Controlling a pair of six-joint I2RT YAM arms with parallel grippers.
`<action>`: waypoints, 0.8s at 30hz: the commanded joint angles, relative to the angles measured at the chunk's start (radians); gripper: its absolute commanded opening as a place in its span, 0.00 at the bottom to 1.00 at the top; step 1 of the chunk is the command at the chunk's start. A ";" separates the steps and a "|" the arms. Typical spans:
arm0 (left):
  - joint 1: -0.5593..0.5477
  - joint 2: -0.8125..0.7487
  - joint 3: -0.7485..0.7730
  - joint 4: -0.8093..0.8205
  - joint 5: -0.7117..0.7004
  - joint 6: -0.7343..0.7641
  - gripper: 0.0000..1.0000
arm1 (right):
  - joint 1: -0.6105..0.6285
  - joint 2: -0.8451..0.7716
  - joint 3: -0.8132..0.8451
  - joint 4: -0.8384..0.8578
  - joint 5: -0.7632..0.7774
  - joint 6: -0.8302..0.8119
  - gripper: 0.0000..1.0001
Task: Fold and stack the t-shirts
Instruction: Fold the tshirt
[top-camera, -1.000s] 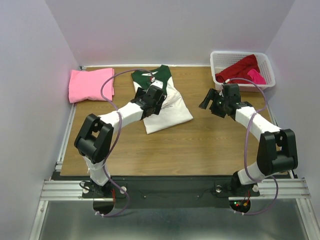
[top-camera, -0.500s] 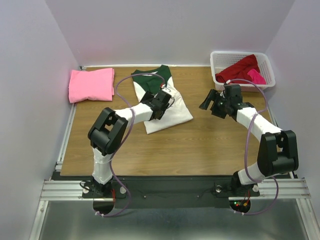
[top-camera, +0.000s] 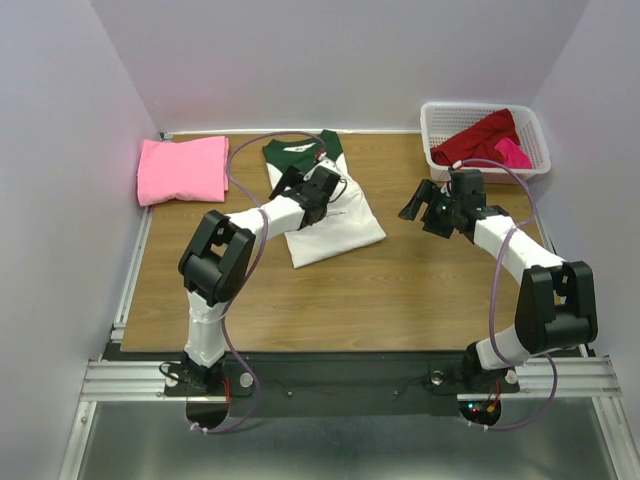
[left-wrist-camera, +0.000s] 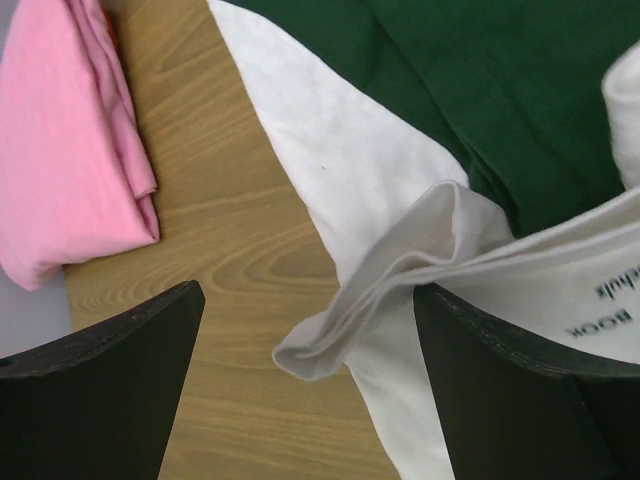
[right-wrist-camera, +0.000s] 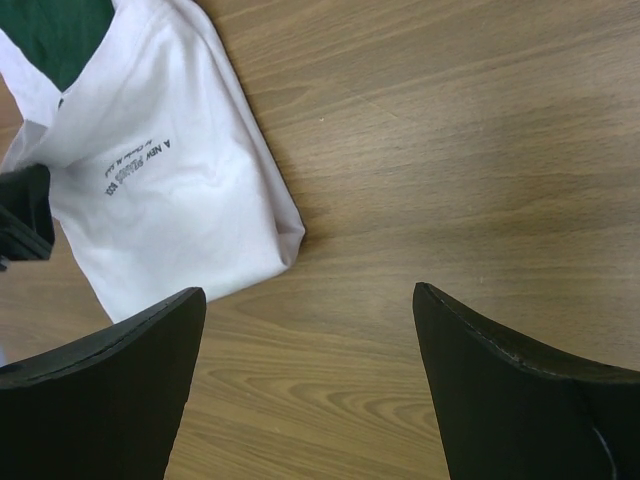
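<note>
A white t-shirt with dark green sleeves (top-camera: 335, 222) lies partly folded at the middle of the table. My left gripper (top-camera: 299, 186) hovers open over its left side. In the left wrist view a raised folded white corner (left-wrist-camera: 335, 340) lies between the wide-apart fingers (left-wrist-camera: 110, 380), touching neither pad. A folded pink t-shirt (top-camera: 182, 168) rests at the back left, also in the left wrist view (left-wrist-camera: 60, 150). My right gripper (top-camera: 421, 208) stands open above bare wood (right-wrist-camera: 400, 200), right of the white shirt (right-wrist-camera: 170, 190). Dark red (top-camera: 480, 135) and magenta (top-camera: 512, 153) shirts lie in the basket.
A white lattice basket (top-camera: 435, 118) stands at the back right corner. Grey walls close in the table on the left, back and right. Bare wooden tabletop (top-camera: 400, 290) stretches across the near half.
The left arm has swung in, and its gripper has shifted a little across the white shirt towards the back left. The right arm has stayed put.
</note>
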 joint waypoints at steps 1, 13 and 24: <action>0.037 0.033 0.104 0.019 -0.080 0.032 0.98 | -0.008 -0.028 0.009 0.013 -0.018 -0.010 0.90; 0.109 -0.064 0.339 -0.350 -0.012 -0.332 0.93 | -0.002 0.035 0.107 0.004 -0.169 -0.033 0.75; 0.190 -0.254 -0.035 -0.131 0.682 -0.576 0.54 | 0.167 0.279 0.273 0.120 -0.316 0.056 0.26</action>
